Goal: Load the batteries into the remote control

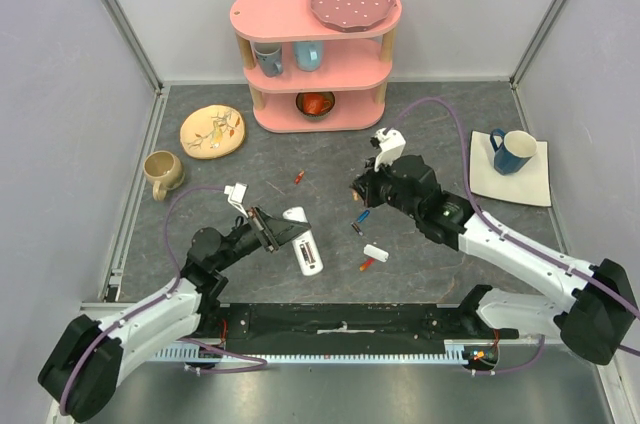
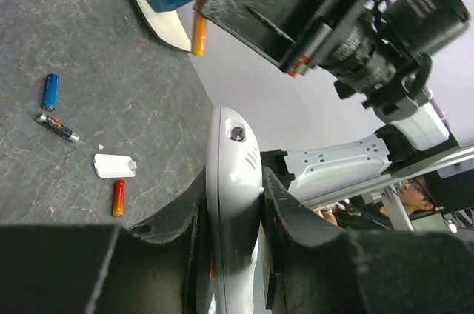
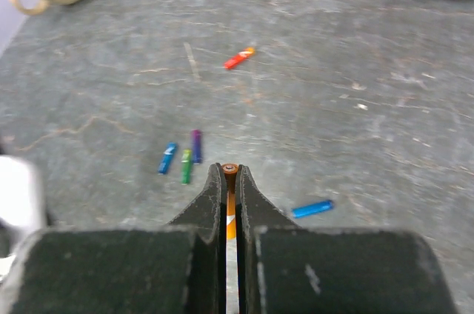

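Observation:
The white remote control [image 2: 234, 173] is clamped edge-on in my left gripper [image 2: 235, 189], raised off the table; from above it shows as a white slab [image 1: 306, 247] at that gripper [image 1: 284, 231]. My right gripper [image 3: 230, 175] is shut on an orange battery [image 3: 230, 214] and hovers right of the remote [image 1: 358, 190]. In the left wrist view that battery [image 2: 198, 32] pokes from the right gripper's fingers. Loose batteries lie on the table: blue [image 3: 168, 158], green [image 3: 186, 166], purple [image 3: 195, 145], orange-red [image 3: 239, 57], another blue [image 3: 311, 209], dark grey [image 2: 57, 127] and orange-red [image 2: 118, 197].
A small white cover [image 1: 375, 251] lies on the grey table beside an orange-red cell. A beige mug [image 1: 161, 173] and patterned plate [image 1: 212, 131] stand at the left, a pink shelf [image 1: 315, 54] at the back, a blue mug [image 1: 514, 151] on a white mat at right.

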`<state>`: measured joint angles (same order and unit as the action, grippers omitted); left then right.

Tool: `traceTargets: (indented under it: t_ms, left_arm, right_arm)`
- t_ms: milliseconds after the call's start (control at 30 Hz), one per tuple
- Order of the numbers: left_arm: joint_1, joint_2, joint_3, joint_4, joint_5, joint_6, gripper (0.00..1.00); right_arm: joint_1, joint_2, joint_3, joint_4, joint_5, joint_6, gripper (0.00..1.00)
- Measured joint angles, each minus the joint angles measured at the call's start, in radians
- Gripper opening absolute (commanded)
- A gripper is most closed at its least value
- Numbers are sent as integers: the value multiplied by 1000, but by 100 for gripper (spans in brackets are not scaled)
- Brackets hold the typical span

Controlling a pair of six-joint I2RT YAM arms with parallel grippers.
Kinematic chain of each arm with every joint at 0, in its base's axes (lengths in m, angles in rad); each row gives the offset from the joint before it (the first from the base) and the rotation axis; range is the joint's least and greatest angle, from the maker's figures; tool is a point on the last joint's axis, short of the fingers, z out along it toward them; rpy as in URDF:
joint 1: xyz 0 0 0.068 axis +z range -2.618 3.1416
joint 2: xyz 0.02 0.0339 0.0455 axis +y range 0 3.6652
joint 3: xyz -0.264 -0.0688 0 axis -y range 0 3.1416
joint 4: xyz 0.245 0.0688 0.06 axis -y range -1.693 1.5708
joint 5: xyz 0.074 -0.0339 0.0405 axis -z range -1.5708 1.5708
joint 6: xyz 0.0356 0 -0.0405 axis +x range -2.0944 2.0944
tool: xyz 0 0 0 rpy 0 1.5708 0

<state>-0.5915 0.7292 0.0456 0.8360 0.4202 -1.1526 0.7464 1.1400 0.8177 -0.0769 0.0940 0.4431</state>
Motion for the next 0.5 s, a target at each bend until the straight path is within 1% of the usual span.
traceTargets:
  t_ms: [133,267,367,500]
  left_arm:
    - [0,76,0,81,0,-32,2]
    - [0,118,0,145,-6,-63,2]
    - [0,135,0,173,-24,-82,2]
    - [0,164,0,193,-28,-104,2]
  right_arm:
    - [81,-12,8,26,18,38,0]
    - [116,-72,-23,87,41,108,0]
    - [146,-93,-27,116,51,140,0]
    - [220,-93,-30,143,61,149,0]
